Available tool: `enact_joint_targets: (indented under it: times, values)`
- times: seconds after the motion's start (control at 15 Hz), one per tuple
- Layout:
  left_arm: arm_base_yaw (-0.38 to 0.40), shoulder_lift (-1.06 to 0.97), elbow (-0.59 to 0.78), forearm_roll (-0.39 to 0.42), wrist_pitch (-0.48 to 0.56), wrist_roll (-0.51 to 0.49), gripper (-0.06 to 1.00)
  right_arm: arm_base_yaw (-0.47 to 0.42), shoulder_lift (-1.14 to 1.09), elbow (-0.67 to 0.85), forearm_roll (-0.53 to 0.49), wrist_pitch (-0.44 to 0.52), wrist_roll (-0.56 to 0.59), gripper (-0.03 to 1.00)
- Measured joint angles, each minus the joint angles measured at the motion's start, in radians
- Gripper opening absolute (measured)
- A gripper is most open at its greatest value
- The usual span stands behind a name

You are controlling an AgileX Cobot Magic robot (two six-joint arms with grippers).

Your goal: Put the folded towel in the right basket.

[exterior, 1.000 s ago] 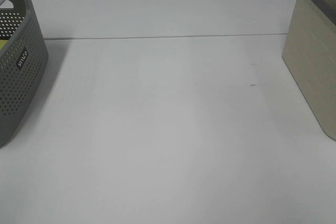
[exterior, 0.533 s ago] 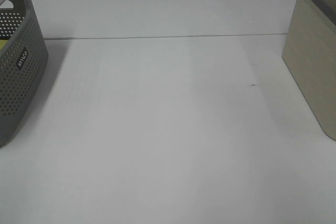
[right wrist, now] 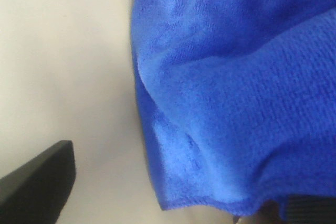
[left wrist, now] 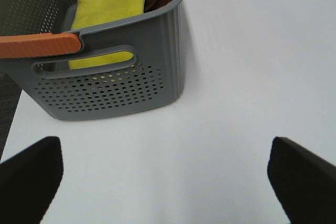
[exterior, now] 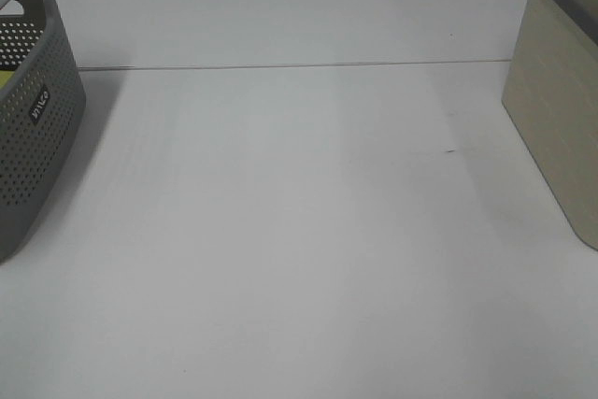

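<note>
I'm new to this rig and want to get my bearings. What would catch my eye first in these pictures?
A bright blue towel fills most of the right wrist view, against a pale beige surface. In the left wrist view, a yellow towel lies inside the grey perforated basket, ahead of the open left tool.

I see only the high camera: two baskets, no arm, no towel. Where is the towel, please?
Observer: The right wrist view shows a blue towel close up, against a beige surface.
Operator: Is it held?
Observer: It seems not: the right gripper has its fingers spread, one clear of the towel.
Operator: And the left arm?
Observer: The left gripper is open over the table, facing the grey basket, which holds a yellow towel.
</note>
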Motion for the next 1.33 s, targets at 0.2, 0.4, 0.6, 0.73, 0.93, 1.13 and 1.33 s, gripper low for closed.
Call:
enact_joint_targets:
  times: [0.2,0.4,0.6,0.73,0.93,1.13,1.33]
  values:
    - [0.0,0.0,0.0,0.0,0.0,0.0,0.99,0.0,0.0,0.0,0.0,0.01,0.0,0.97]
    - [0.0,0.0,0.0,0.0,0.0,0.0,0.99,0.0,-0.013,0.0,-0.002,0.026,0.0,0.98]
    - [0.0,0.0,0.0,0.0,0.0,0.0,0.99,0.0,-0.103,0.0,-0.004,0.026,0.0,0.98]
    - [0.0,0.0,0.0,0.0,0.0,0.0,0.99,0.0,-0.188,0.0,-0.005,0.026,-0.003,0.98]
    - [0.0,0.0,0.0,0.0,0.0,0.0,0.99,0.0,-0.356,0.0,-0.001,0.03,-0.053,0.98]
    - [0.0,0.0,0.0,0.0,0.0,0.0,0.99,0.0,-0.541,0.0,0.013,0.035,-0.125,0.98]
    - [0.0,0.0,0.0,0.0,0.0,0.0,0.99,0.0,-0.689,0.0,0.053,0.09,-0.219,0.98]
